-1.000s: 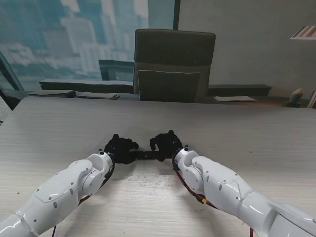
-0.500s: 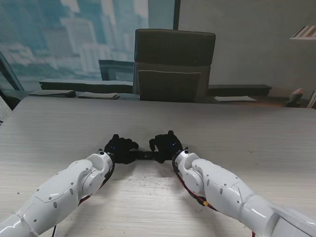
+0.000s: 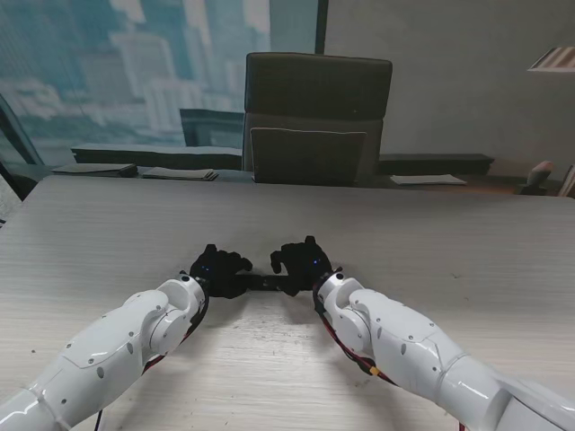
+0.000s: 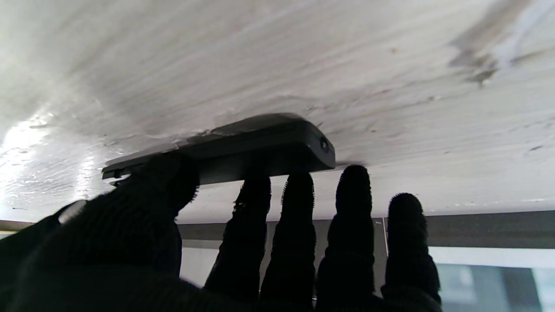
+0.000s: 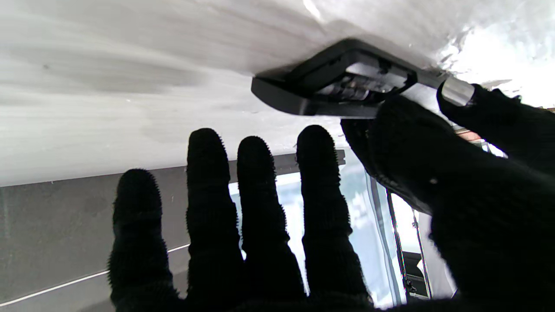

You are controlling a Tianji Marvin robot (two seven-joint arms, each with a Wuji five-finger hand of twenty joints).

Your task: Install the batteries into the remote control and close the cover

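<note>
In the stand view you see both white arms rise from the lower corners of the frame and meet just below its centre, where the left hand [image 3: 216, 269] and the right hand [image 3: 304, 262], both in black knit gloves, flank the remote control [image 3: 263, 284]. The remote lies flat on the pale wood-grain table [image 3: 431, 233], a thin dark bar whose long axis runs left to right across the frame, one end at each hand.

In the left wrist view, the left hand [image 4: 243, 242] holds the remote control [image 4: 260, 147]: the thumb presses one long side, two fingertips [image 4: 256, 190] touch the other, and the remaining two fingers stand straight and free past the rounded end, which bears a small round port.

In the right wrist view, the right hand [image 5: 381, 186] sets only its thumb against the edge of the remote control [image 5: 312, 93]; the four fingers [image 5: 260, 195] are spread and extended, clear of it. The battery compartment [image 5: 368, 80] shows open, with metallic parts inside; you cannot tell whether batteries are seated.
</note>
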